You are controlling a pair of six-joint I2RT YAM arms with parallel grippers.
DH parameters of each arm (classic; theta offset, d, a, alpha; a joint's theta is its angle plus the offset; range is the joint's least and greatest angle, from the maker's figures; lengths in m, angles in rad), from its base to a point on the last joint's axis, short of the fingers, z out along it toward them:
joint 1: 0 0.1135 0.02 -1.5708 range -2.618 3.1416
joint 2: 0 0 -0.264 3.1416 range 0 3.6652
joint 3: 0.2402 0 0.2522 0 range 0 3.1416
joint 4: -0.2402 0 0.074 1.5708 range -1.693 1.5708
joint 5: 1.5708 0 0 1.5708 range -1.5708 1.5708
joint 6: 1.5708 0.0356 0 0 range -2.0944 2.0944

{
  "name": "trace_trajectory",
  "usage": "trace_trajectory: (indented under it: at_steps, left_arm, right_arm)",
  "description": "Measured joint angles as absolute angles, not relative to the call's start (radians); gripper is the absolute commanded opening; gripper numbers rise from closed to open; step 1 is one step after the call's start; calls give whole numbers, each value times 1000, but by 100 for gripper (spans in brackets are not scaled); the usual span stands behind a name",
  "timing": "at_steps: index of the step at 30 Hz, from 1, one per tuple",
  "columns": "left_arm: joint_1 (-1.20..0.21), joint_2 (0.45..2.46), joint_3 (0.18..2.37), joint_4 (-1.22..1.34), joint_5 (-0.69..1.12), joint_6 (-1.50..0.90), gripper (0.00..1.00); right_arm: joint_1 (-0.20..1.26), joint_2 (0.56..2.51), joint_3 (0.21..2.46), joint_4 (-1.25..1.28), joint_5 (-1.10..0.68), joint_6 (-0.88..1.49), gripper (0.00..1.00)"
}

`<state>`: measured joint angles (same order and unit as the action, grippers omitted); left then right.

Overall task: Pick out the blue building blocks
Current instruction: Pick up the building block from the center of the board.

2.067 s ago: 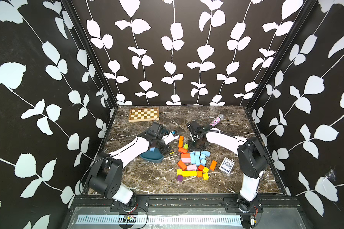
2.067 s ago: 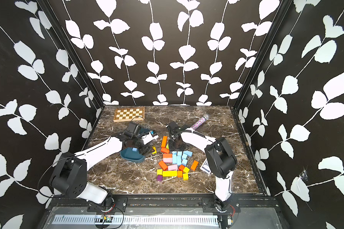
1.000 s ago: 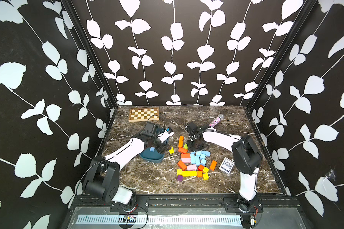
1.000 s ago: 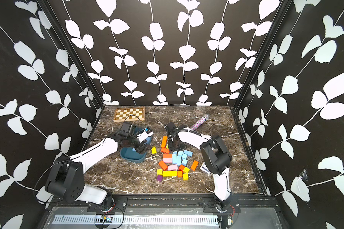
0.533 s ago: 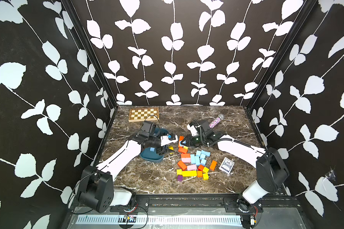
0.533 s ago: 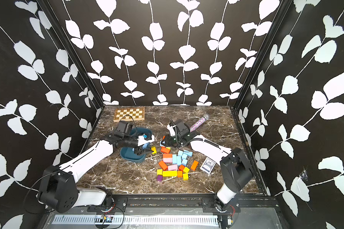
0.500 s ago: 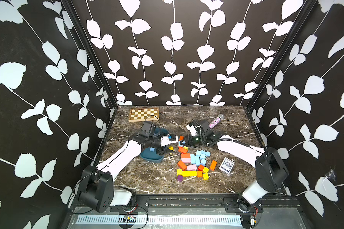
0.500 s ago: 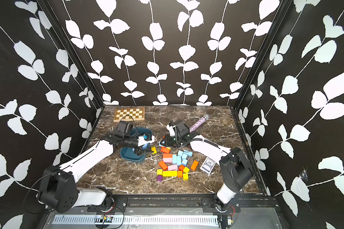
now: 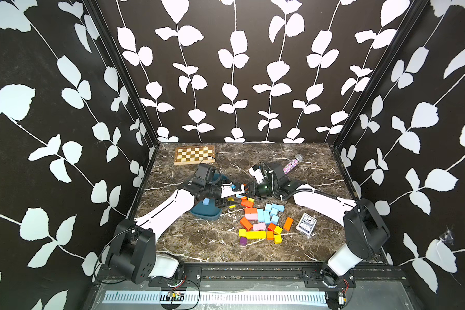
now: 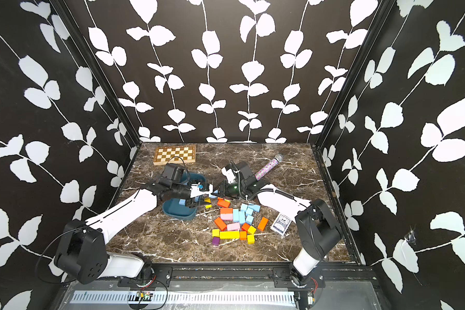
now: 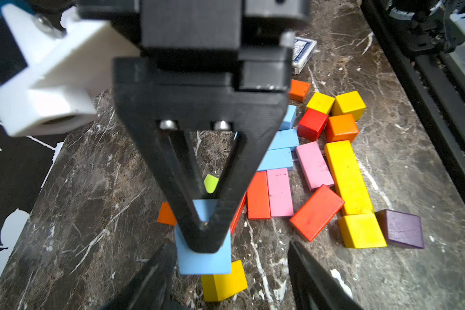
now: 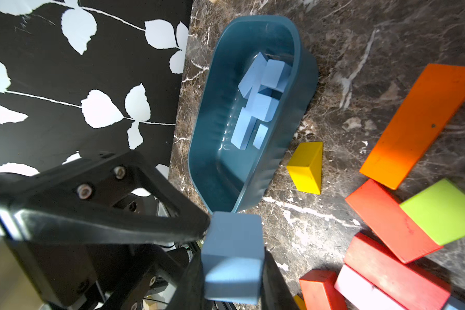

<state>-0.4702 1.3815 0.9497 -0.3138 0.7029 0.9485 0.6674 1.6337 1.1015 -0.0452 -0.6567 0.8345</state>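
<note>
While the right gripper (image 11: 203,236) shows its fingers at the bottom middle of its own camera's view, the left wrist view shows it clamped on a blue cube (image 11: 204,261), carried above the marble table (image 9: 199,241). The left gripper (image 11: 230,249) faces it with jaws spread: one finger sits right at the cube's side, though I cannot tell if it touches, and the other stands well apart. In both top views the two grippers meet nose to nose at 12 o'clock of the block pile (image 9: 255,234), just off the 3 o'clock side of the teal tray (image 9: 204,213). Looking into the tray through the right wrist camera, I count about five blue blocks (image 12: 262,107) heaped toward one end. A yellow wedge (image 12: 306,167) lies just beside its outer wall. More loose blue blocks (image 9: 269,214) sit in the pile among orange, pink and yellow ones. A card deck (image 9: 306,224) lies at the pile's 3 o'clock and a chessboard (image 9: 194,155) at the table's 11 o'clock.
</note>
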Motion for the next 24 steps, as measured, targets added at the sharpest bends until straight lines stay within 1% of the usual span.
trace_trajectory:
  at_steps: [2,6,10,12,17,19,21,23,24]
  left_arm:
    - [-471,1383,950,-302,694,934,68]
    - [-473,1391,950,-285,686,913,60]
    - [-477,1400,950,-274,672,895,59]
    - [-477,1404,950,-262,662,883,56]
    - [-477,1414,950,-249,647,863,41]
    - [-477,1414,950,-245,647,859,33]
    - [-477,1416,950,-245,647,854,27]
    - [-477,1416,951,-245,649,852,23]
    - [-477,1416,953,-246,650,849,22]
  right_arm:
    - [667,1634,1101,-35,-665,838,16]
    - [667,1634,1100,-17,-671,846,16]
    - [667,1634,1100,-4,-677,851,17]
    - [667,1634,1100,0,-681,854,17]
    - [668,1634,1092,14,-692,861,19]
    - [668,1634,1085,19,-693,863,23]
    - [667,1633,1083,22,-691,865,31]
    - [667,1633,1082,25,-688,866,44]
    - [667,1633,1082,23,-684,865,49]
